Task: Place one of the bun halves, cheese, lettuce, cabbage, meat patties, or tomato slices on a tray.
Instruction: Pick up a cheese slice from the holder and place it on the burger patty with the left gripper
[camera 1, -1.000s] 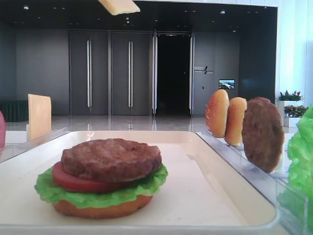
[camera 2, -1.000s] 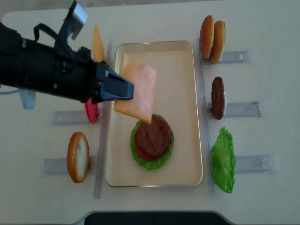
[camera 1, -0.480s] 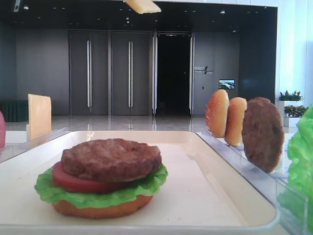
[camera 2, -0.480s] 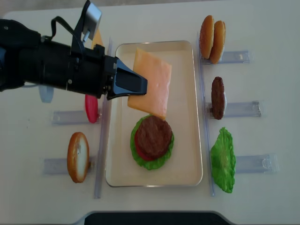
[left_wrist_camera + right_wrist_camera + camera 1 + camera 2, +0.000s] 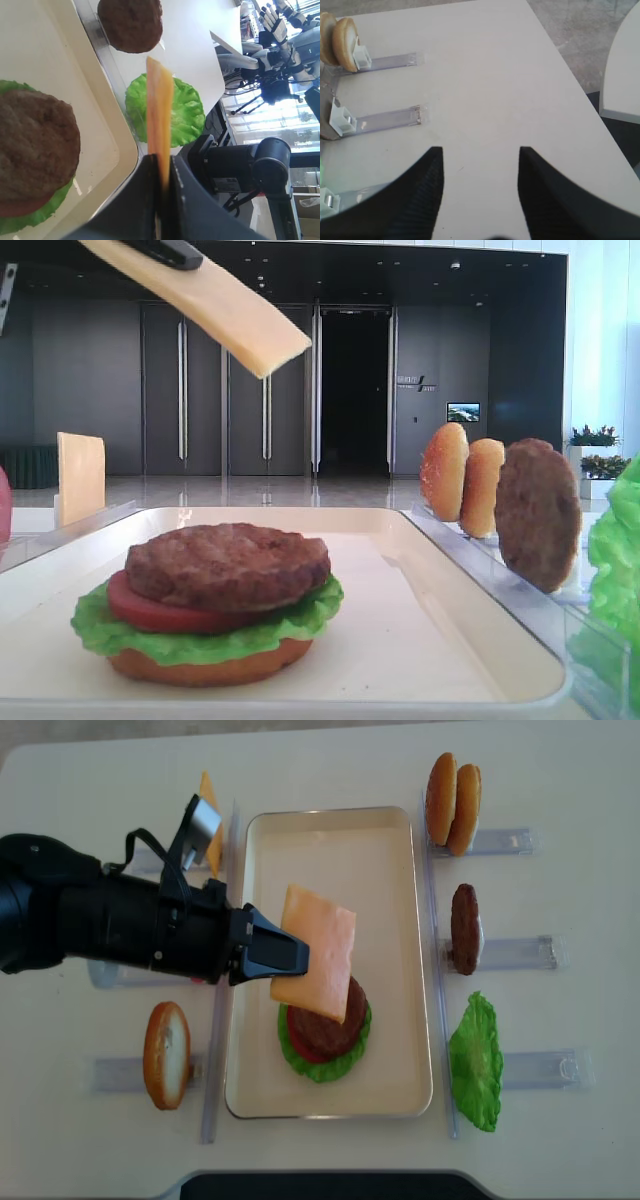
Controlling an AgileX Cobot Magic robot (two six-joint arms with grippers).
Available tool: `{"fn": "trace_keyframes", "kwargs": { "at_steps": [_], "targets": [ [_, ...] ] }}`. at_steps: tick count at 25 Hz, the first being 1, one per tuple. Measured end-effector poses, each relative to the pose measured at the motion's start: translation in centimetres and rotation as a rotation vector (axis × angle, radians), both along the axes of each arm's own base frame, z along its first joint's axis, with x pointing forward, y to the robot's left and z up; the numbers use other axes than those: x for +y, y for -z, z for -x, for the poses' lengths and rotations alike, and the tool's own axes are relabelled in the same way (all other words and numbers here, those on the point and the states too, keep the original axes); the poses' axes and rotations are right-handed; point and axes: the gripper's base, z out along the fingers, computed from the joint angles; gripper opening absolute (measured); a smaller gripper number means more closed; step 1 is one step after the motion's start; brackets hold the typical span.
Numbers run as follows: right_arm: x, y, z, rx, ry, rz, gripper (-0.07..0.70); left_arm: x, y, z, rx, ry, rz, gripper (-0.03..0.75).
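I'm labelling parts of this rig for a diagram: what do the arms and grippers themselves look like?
The left arm is bulky and matte black, with a thin black cable looping over it and a small silver-grey camera block on top. Its left gripper tapers to dark, wedge-shaped fingers. The right gripper shows two broad black fingers with finely ribbed faces. No markings are legible.
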Motion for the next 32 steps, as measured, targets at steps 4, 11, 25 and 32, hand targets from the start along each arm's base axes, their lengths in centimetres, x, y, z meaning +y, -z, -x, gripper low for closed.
{"fn": "trace_keyframes", "kwargs": {
  "at_steps": [4,11,25,32],
  "targets": [
    [0.0,0.0,0.0,0.001,0.000,0.000,0.359,-0.3,1.4,-0.7,0.030,-0.006,0.009,0.027],
    [0.0,0.0,0.0,0.005,0.000,0.000,0.359,-0.6,3.9,-1.7,0.094,-0.012,0.013,0.026],
    [0.0,0.1,0.0,0.007,-0.017,0.000,0.359,-0.8,6.3,-2.3,0.144,-0.001,-0.005,0.026],
    [0.0,0.1,0.0,0.007,-0.017,0.000,0.359,-0.9,7.1,-2.5,0.153,0.009,0.008,0.026]
  ]
}}
